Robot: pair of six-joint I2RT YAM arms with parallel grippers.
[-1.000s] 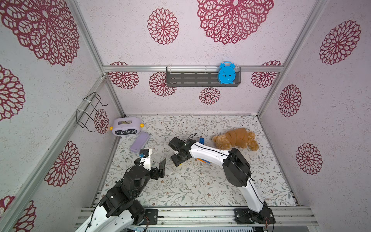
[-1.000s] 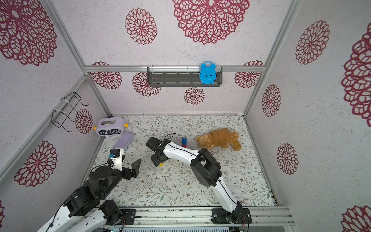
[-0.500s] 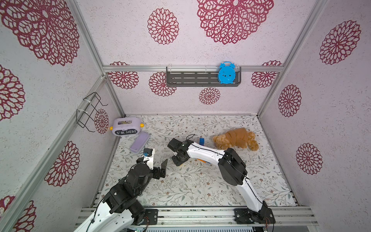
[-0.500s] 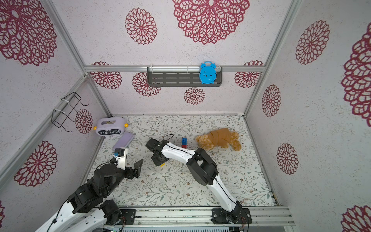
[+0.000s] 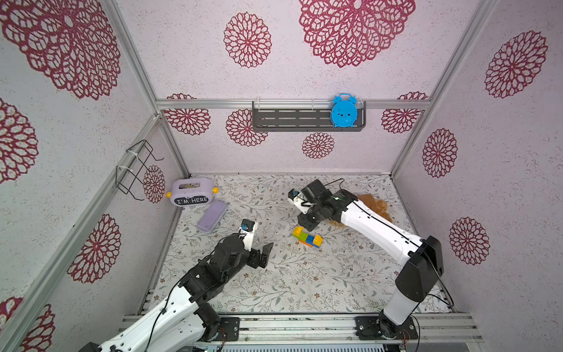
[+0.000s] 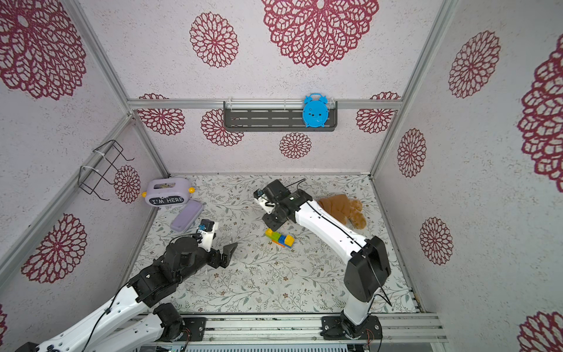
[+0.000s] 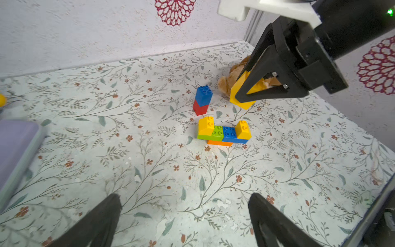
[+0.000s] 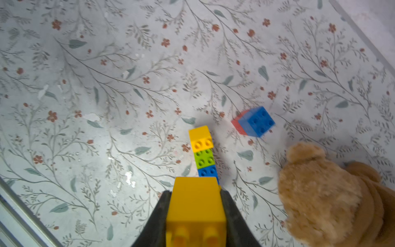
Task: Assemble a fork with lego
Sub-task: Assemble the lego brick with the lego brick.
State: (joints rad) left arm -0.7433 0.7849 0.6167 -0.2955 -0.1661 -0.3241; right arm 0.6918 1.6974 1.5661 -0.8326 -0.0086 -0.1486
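Pale walls printed with red flowers close in the booth, and the counter [image 5: 304, 283] has a cover of leaves and small flowers. The right tool [image 8: 195, 193] is clamped tight on a yellow brick [image 7: 235, 89] and holds it in the air over the far half of the counter, near the brown plush toy [image 8: 333, 198]. The brick's studs face back toward the wrist. The left tool [image 7: 183, 220] stands wide open and empty, toward the front left corner.

The fork [image 7: 222, 132] is only partly built and sits near the middle of the counter. It has an orange brick below, lime green and blue bricks across, and a yellow prong on each end, with free studs between. The handle [image 7: 203, 102], blue on red, stands apart, toward the far edge.

I judge that the middle prong is being carried. The next move calls for lining it over the free studs and pressing straight down without sliding the loose build.
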